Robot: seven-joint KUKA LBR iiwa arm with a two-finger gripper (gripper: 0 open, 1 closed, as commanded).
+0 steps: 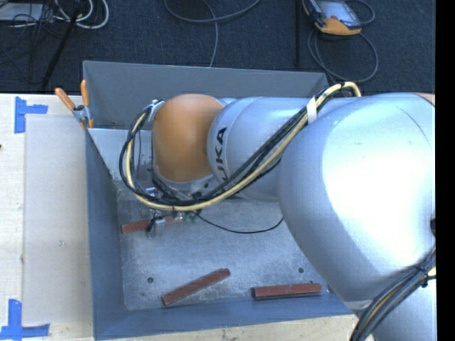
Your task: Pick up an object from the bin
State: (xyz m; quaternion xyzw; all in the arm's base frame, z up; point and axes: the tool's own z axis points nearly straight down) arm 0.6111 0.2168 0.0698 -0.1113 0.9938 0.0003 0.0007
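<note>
the gripper sits low by the left wall of the bin, perhaps touching a short brown stick; whether the claw is apart or together i cannot tell. a tilted stick and a level stick hug the near edge, with bare floor between.

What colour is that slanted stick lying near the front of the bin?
Reddish brown; the slanted stick shows plainly in the camera view.

A flat reddish-brown strip lies nearly level on the left of the bin floor.
</note>
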